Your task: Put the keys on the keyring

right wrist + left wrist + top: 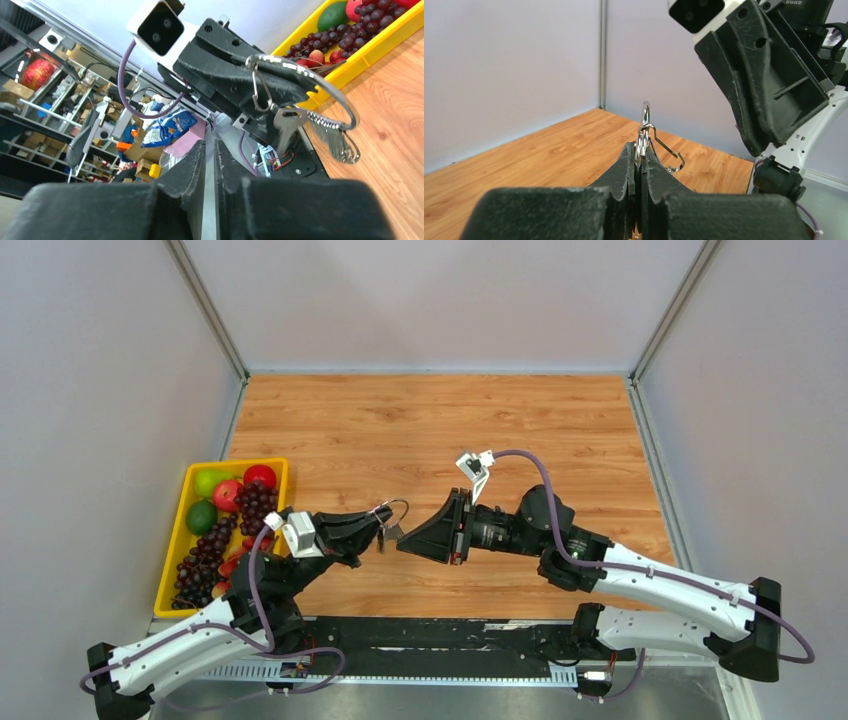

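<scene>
A yellow tray (169,560) sits at about 9 o'clock on the wooden table (450,420). It holds dark grapes (205,560) along its near half. Two green fruits (201,516) and some red ones (260,476) lie toward its far end.

Just near of the table's centre, toward 6 o'clock, the two arms meet tip to tip above the wood. The left gripper (378,530) points toward 3 o'clock with its jaws pressed together on the keyring (645,114). This is a thin, shiny silver wire ring, held off the table and standing up out of the fingertips.

In the right wrist view, one plain silver key (286,125) hangs from the ring with its blade pointing down. A tight fan of small silver keys (340,142) droops from the ring's lower right, at about 4 o'clock.

The right gripper (209,146) points toward 9 o'clock, just beside the ring. Its jaws are nearly together, leaving only a thin slit, and nothing shows between them.
</scene>
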Motion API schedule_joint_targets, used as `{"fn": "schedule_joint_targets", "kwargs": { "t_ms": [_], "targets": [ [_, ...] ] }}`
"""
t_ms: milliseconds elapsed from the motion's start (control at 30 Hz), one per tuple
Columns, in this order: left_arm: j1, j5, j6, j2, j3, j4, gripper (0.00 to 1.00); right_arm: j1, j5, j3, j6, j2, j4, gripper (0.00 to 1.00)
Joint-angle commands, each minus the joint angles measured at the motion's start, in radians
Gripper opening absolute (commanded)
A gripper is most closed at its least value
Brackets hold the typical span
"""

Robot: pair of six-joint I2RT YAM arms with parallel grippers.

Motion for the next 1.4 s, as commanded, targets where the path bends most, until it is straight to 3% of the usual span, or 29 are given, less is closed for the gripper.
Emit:
{"fn": "schedule_joint_targets", "kwargs": {
  "t_ms": [0,133,333,567,833,1133,1367],
  "targets": [
    [0.002,-0.037,-0.011,-0.019,0.025,0.029,0.0,0.012,0.019,-0.024,-0.022,-0.073,-0.029,0.19],
    [0.001,-0.052,-0.007,-0.028,0.033,-0.001,0.0,0.012,0.106,-0.045,-0.053,-0.161,-0.13,0.35],
    [0.002,-0.104,0.003,-0.015,0.032,-0.011,0.0,0.013,0.258,-0.094,-0.069,-0.287,-0.27,0.44],
    [0.002,-0.23,-0.002,0.06,0.035,-0.026,0.0,0.012,0.411,-0.143,-0.061,-0.382,-0.392,0.47],
    [0.002,-0.376,-0.019,0.201,0.02,-0.019,0.0,0.012,0.456,-0.202,-0.047,-0.408,-0.444,0.47],
    [0.002,-0.505,-0.019,0.408,-0.073,0.195,0.0,0.012,0.46,-0.257,-0.042,-0.408,-0.444,0.48],
    [0.002,-0.599,-0.026,0.671,-0.07,0.355,0.0,0.012,0.449,-0.299,-0.028,-0.429,-0.444,0.48]
  ]
}}
